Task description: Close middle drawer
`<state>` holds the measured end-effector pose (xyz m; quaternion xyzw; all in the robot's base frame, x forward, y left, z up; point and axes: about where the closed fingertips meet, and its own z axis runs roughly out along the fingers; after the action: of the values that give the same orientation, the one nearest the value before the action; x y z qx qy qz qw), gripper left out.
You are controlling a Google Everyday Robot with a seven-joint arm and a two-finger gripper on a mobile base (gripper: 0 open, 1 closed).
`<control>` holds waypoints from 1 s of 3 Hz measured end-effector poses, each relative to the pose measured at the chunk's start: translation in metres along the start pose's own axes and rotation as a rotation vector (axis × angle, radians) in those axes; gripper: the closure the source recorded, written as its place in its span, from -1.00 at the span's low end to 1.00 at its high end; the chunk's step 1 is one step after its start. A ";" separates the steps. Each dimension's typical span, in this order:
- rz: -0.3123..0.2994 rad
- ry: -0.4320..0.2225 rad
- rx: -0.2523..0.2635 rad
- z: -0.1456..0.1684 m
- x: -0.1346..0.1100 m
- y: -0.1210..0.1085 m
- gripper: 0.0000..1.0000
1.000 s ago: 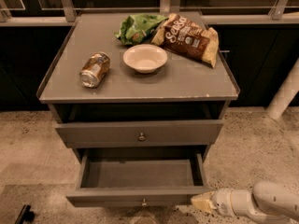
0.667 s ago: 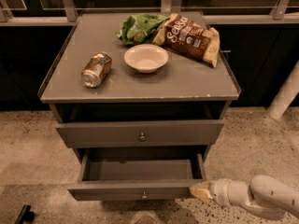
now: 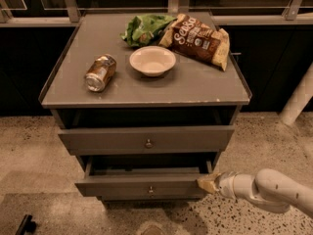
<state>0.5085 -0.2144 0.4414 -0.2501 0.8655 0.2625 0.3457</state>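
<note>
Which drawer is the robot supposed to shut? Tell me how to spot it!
Find the grey cabinet with a white round bowl and a dented metal can on top. Under its upper knobbed grey drawer sits the wide grey middle drawer. Like that neighbour, it is pulled out with its dark inside showing, and the robot's pale hand is at its right front corner.

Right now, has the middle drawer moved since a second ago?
Yes. The middle drawer slid back toward the cabinet; the gripper is at its front right corner.

White arm (image 3: 274, 192) stretched in from lower right, nearly level, hand (image 3: 208, 184) pointing left, low down
</note>
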 end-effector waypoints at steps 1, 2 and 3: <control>-0.013 -0.005 0.008 0.002 -0.008 -0.002 1.00; -0.107 -0.039 0.067 0.011 -0.074 -0.018 1.00; -0.100 -0.033 0.071 0.012 -0.068 -0.016 1.00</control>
<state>0.5675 -0.2017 0.4790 -0.2764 0.8549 0.2180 0.3811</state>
